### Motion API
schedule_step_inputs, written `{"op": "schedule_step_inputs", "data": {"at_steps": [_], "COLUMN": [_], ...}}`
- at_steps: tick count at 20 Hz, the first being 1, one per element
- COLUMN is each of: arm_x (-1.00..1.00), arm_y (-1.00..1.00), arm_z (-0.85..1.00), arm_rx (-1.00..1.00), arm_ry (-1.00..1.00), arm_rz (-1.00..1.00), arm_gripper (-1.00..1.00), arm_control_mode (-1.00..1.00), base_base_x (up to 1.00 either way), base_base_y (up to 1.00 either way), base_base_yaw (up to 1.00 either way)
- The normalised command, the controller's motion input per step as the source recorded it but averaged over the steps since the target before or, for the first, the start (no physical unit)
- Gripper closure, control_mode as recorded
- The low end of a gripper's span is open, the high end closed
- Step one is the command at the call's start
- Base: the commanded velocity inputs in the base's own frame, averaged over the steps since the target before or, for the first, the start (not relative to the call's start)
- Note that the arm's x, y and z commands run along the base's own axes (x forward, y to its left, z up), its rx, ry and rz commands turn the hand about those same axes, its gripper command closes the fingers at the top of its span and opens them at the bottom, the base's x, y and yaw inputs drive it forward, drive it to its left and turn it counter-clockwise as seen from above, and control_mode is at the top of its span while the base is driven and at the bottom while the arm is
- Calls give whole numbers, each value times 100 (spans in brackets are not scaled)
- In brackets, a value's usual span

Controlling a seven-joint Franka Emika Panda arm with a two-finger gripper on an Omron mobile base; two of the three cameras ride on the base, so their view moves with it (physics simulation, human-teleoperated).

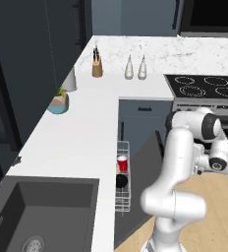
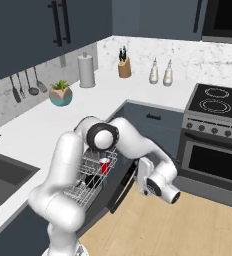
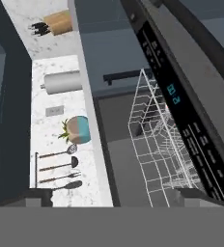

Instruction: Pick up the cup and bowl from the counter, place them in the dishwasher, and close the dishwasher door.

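The dishwasher's white wire rack point(image 1: 123, 184) stands pulled out under the counter point(image 1: 81, 138). In it the red cup point(image 1: 122, 163) stands upright, with the black bowl point(image 1: 122, 181) just in front of it; both also appear as cup point(image 2: 104, 165) and bowl point(image 2: 90, 181). The dark dishwasher door point(image 2: 119, 192) stands partly raised, tilted beside the rack. My gripper point(image 2: 137, 172) is at the door's outer upper edge, open and empty. In the hand view my gripper point(image 3: 119, 198) has its fingertips point(image 3: 36, 198) wide apart, looking along the rack point(image 3: 157, 140) and the door's control strip point(image 3: 179, 106).
A teal plant pot point(image 1: 58, 104), a paper towel roll point(image 2: 86, 70), a knife block point(image 1: 97, 66) and two bottles point(image 1: 135, 69) stand along the counter's back. The sink point(image 1: 42, 211) is at the near left. The stove point(image 1: 204, 86) and oven point(image 2: 213, 160) are to the right, with wood floor point(image 2: 188, 225) before them.
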Motion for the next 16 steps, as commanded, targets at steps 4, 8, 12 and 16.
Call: {"op": "schedule_step_inputs", "data": {"at_steps": [4, 8, 12, 16], "arm_x": [6, 4, 18, 28], "arm_y": [-40, 0, 0, 24], "arm_z": [-61, -86, -82, -77], "arm_rx": [22, 3, 7, 9], "arm_ry": [0, -7, -4, -4], "arm_rz": [12, 12, 10, 5], "arm_gripper": [-100, -100, -100, -100], "arm_control_mode": [-100, -100, -100, -100], "base_base_x": [0, 0, 0, 0], "base_base_y": [0, 0, 0, 0], "base_base_yaw": [0, 0, 0, 0]}}
